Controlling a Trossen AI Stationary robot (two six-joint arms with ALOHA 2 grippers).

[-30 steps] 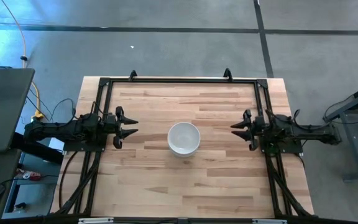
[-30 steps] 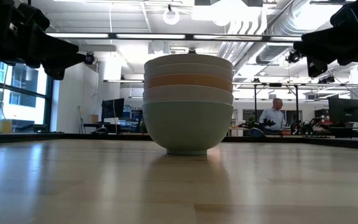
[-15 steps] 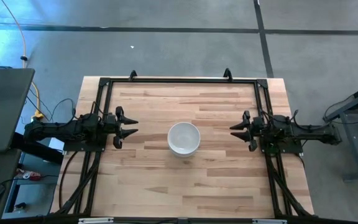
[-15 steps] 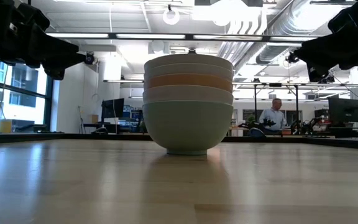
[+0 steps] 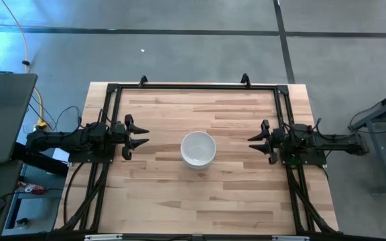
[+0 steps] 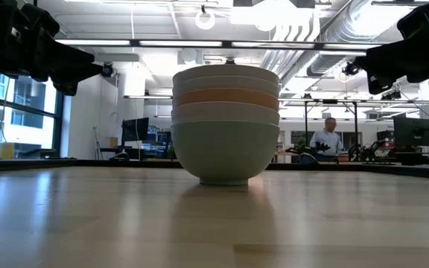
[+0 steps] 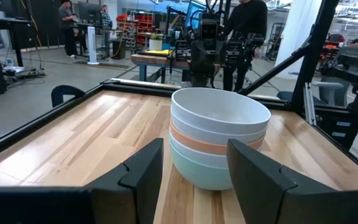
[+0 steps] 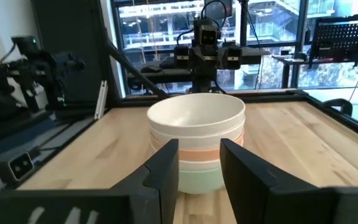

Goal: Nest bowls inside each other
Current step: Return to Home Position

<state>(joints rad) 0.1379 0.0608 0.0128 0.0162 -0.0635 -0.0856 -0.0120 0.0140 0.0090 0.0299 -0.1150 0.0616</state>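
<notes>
Five bowls sit nested in one upright stack (image 5: pixel 198 148) at the table's middle. In the low view a mint green bowl (image 6: pixel 225 152) stands on the wood at the bottom. Above it show a white rim, a salmon-orange rim (image 6: pixel 226 97) and two white rims. My left gripper (image 5: pixel 141 134) hovers open above the table left of the stack, pointing at it. My right gripper (image 5: pixel 253 139) hovers open to the stack's right, also facing it. Each wrist view shows the stack (image 7: pixel 219 137) (image 8: pixel 196 143) beyond that arm's own spread fingers.
A black metal frame (image 5: pixel 193 87) borders the table's far, left and right sides. Bare wood lies on all sides of the stack. Beyond the table, a person (image 6: pixel 326 138) sits far off in the room, and others stand behind the far rail (image 7: pixel 247 25).
My right gripper has stirred slightly in place at the table's right side, staying open. The bowl stack and my left gripper have kept still.
</notes>
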